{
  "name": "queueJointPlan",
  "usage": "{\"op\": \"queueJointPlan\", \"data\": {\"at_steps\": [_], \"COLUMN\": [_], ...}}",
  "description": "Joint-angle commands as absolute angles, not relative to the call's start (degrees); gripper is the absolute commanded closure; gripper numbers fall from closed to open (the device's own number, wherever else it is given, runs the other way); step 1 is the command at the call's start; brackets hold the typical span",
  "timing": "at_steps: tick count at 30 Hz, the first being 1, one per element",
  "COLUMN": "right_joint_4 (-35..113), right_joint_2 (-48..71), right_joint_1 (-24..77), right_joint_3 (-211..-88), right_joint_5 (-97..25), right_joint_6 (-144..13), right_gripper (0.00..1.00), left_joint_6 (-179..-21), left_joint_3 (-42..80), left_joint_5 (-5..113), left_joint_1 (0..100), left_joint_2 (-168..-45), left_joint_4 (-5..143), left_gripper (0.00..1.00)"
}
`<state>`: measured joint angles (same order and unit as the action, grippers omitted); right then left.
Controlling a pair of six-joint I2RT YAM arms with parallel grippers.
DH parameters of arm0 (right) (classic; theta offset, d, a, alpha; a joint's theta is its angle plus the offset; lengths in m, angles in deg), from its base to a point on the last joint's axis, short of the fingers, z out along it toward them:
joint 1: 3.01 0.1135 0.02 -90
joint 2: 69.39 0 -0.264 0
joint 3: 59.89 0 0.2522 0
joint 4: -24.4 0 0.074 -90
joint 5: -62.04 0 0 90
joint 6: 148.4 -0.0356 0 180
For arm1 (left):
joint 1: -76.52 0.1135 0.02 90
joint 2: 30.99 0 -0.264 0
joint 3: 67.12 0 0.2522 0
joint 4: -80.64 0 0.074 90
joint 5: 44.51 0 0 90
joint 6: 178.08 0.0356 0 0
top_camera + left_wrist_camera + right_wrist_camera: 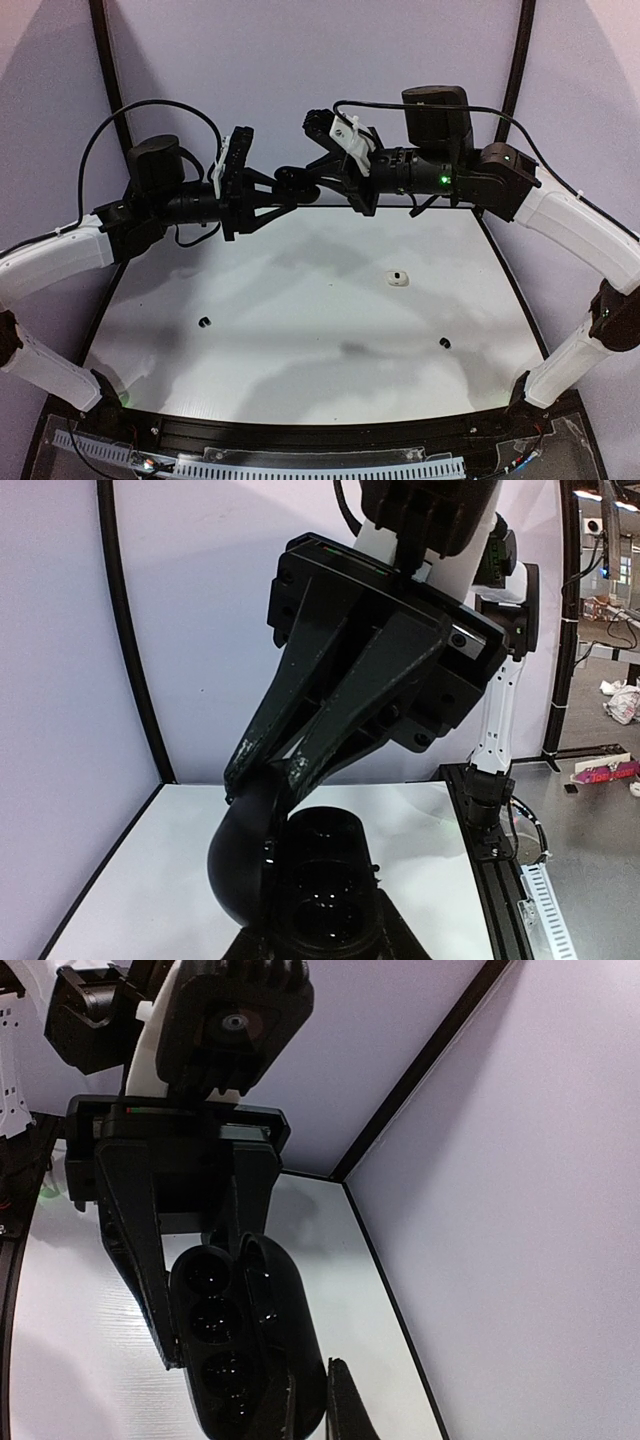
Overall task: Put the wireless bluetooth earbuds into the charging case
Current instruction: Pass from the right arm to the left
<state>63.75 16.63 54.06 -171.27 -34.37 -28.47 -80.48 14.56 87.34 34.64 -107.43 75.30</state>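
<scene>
The left gripper is clamped on the body of the black case, whose wells look empty. The right gripper pinches the open lid. They meet high over the middle of the table, and neither holds a bud.

The buds lie well below, towards the near side. The left black bud is nearer the left arm. The right black bud and a small white object are nearer the right arm. They are too small to tell their axes. I judge one arm must let go to fetch one, and there is open table around each.
</scene>
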Motion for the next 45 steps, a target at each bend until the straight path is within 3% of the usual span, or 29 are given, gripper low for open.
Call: {"op": "queueJointPlan", "data": {"at_steps": [1, 4, 8, 10, 15, 20, 38, 45], "right_joint_4": [62.23, 62.24, 62.26, 62.42, 63.92, 63.22, 65.23, 63.29], "right_joint_2": [15.51, 15.6, 15.6, 15.66, 16.22, 17.58, 20.4, 20.35], "right_joint_1": [54.87, 54.83, 54.82, 54.82, 51.28, 50.1, 46.48, 46.13], "right_joint_3": [-172.17, -172.04, -171.93, -171.91, -171.09, -169.57, -168.92, -168.69], "right_joint_5": [-35.03, -35.25, -35.58, -36.45, -47.66, -52.69, -56.73, -62.36], "right_joint_6": [-28.8, -28.95, -29.32, -30.21, -35.94, -40.3, -46.41, -46.32], "right_gripper": [1.0, 1.0, 1.0, 1.0, 0.84, 0.79, 0.77, 0.69], "left_joint_6": [-80.89, -81.11, -80.81, -80.25, -76.87, -76.42, -74.32, -81.34], "left_joint_3": [15.98, 16.14, 16.06, 15.7, 12.07, 8.64, 5.43, 3.99], "left_joint_5": [88.21, 88.05, 87.83, 87.94, 89.68, 95.25, 99.58, 92.91], "left_joint_1": [34.78, 34.78, 34.79, 34.78, 34.79, 34.78, 34.78, 35.07], "left_joint_2": [-107.36, -107.54, -107.54, -107.47, -105.96, -104.42, -103.61, -104.78], "left_joint_4": [74.28, 74.34, 74.28, 74.35, 77.49, 82.62, 86.95, 88.35], "left_gripper": [0.75, 0.8, 0.97, 0.99, 0.99, 0.99, 0.99, 0.99]}}
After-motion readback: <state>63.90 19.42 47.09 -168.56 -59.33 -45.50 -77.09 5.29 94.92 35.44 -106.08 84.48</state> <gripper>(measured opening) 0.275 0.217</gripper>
